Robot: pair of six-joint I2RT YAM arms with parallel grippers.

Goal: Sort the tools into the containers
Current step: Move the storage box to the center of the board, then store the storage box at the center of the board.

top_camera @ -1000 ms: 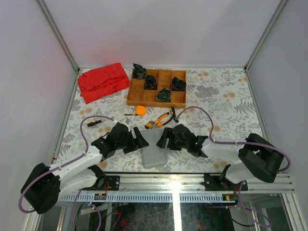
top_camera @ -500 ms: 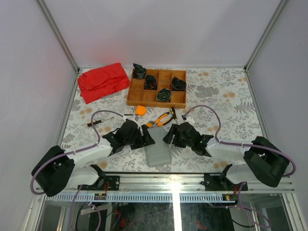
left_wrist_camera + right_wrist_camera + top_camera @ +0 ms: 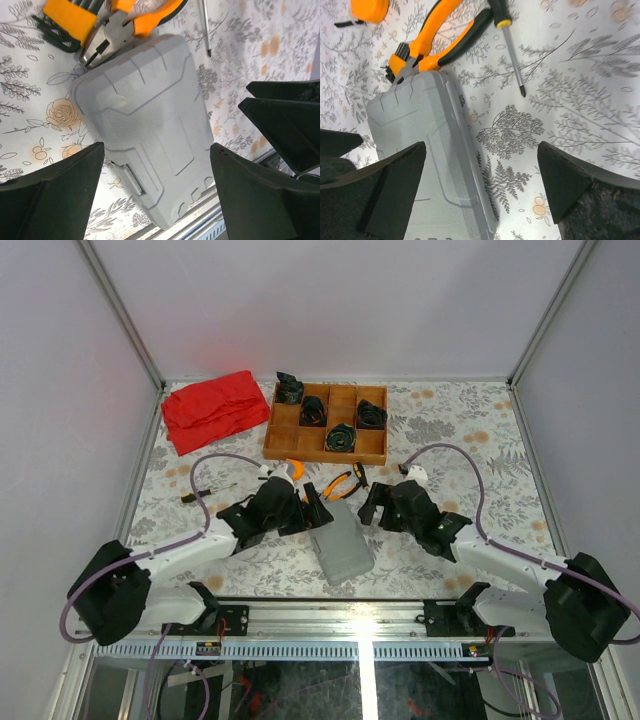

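Observation:
The container, a shut grey case, lies tilted near the table's front edge. My left gripper stands open at its far left corner and my right gripper open at its far right. Neither holds anything. In the left wrist view the case lies below and between the wide fingers. The right wrist view has the case's right edge under the open gripper. Orange-handled pliers touch the case's far end, with a screwdriver and an orange tape measure beside them.
A wooden tray holding black coiled bundles stands at the back middle. A red cloth lies at the back left. Another screwdriver lies at the left. The metal frame rail runs just in front of the case.
Both grippers have moved away from the front edge toward the pliers and opened wider. The case has turned, its near end now swung to the right.

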